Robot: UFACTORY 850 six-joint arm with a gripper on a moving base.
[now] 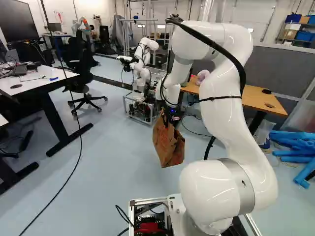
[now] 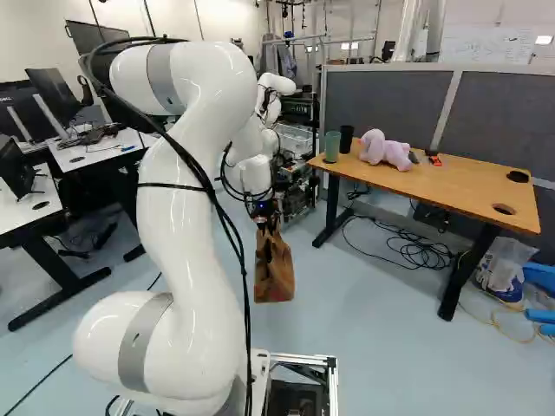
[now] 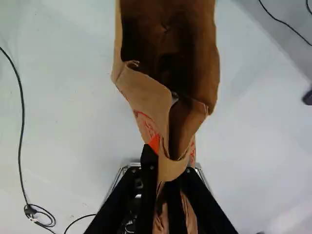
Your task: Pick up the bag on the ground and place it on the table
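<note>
Left base view: from behind-left of arm [image 1: 224, 108], facing ahead, slightly down; arm close, toward 3 o'clock. Right base view: same heading, from behind-right; arm close, toward 9 o'clock. Both share bag [image 1: 167, 145] and table [image 2: 460, 186], farther off. Wrist view: faces floor [image 3: 63, 112] along gripper [image 2: 264, 215]; bag very near, at gripper's 12 o'clock. Bag, floor common to all three.

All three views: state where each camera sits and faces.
Left base: behind the arm, left side, facing ahead, slightly down; arm right of middle.
Right base: behind, right side, facing likewise; arm left of middle.
Wrist: on the wrist, facing along the visible gripper into the paper bag.
Base views share the paper bag and wooden table.
</note>
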